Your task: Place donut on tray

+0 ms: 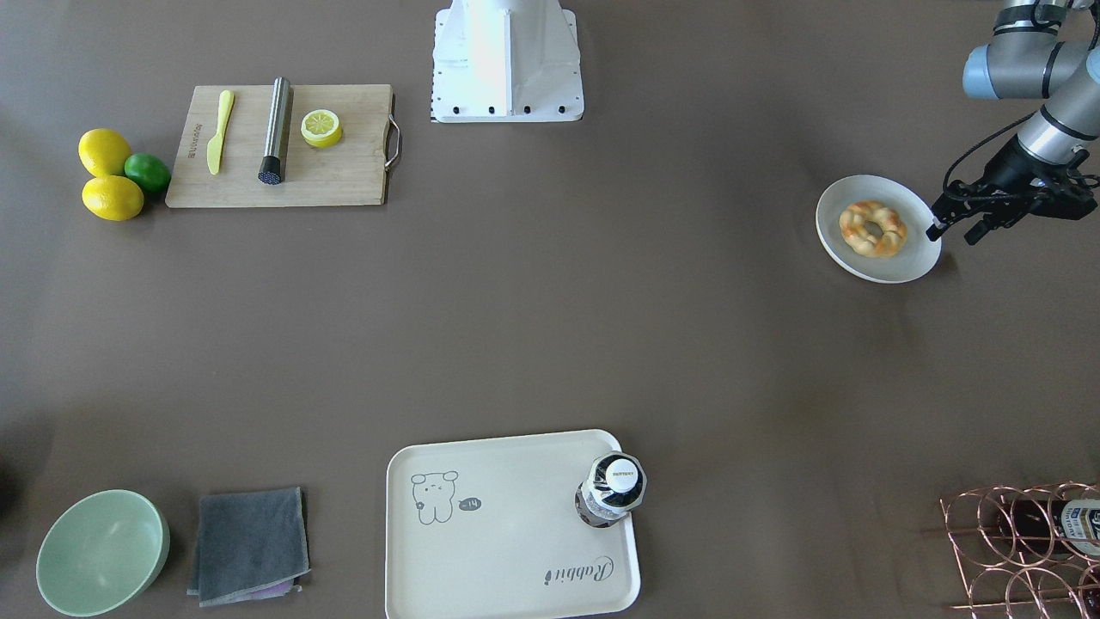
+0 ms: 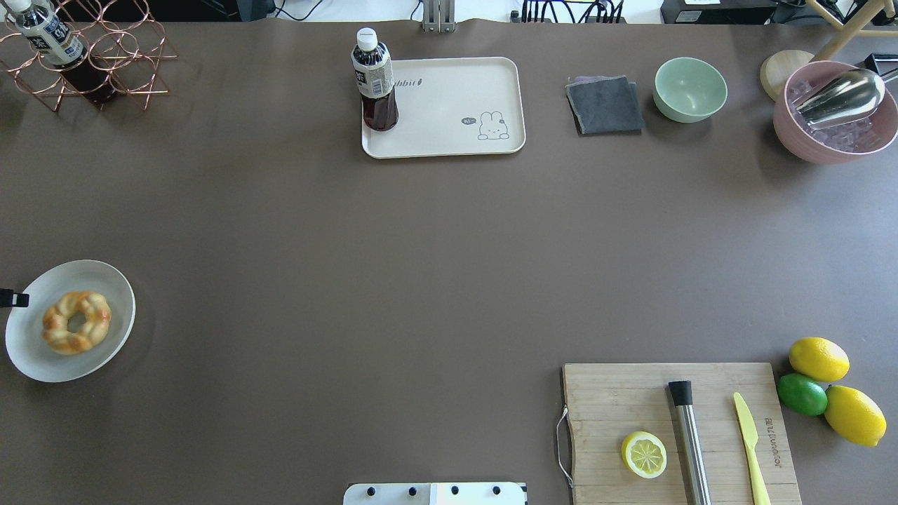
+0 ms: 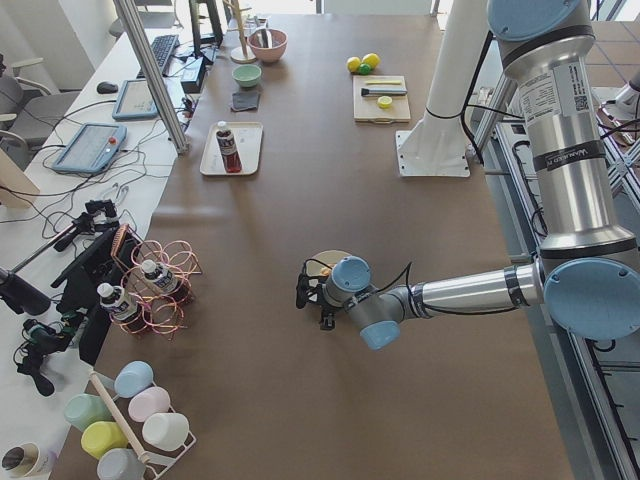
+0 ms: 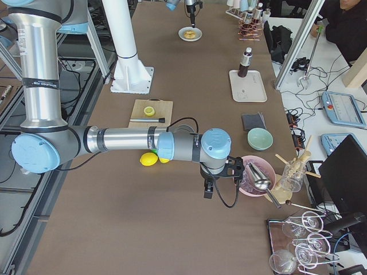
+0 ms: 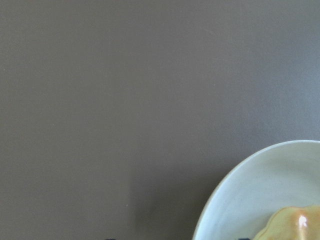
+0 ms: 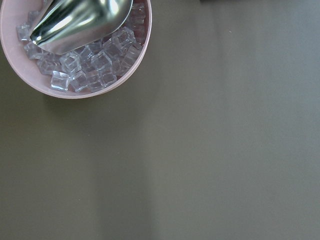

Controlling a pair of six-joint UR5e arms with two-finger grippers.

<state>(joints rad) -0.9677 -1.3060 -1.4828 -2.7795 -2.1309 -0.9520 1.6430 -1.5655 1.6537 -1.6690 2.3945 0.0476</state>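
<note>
- Front-facing view: the black two-finger left gripper (image 1: 956,232) hangs at the rim of the round pale grey plate (image 1: 913,262), fingers spread, holding nothing. The twisted golden ring donut (image 1: 872,229) lies in the plate's middle. The cream rabbit-printed tray (image 1: 516,524) sits well apart from the plate, with a dark drink bottle (image 1: 612,490) on it.
- Overhead view: only one fingertip shows at the plate's edge.
- Left wrist view: only plate rim and a sliver of donut show, so the approach looks off-centre.
- Right-side view: only here does the right gripper (image 4: 209,188) appear, far from the plate; its fingers are spread.
- Risk: closing now would likely catch the plate's rim, tipping it.
</note>
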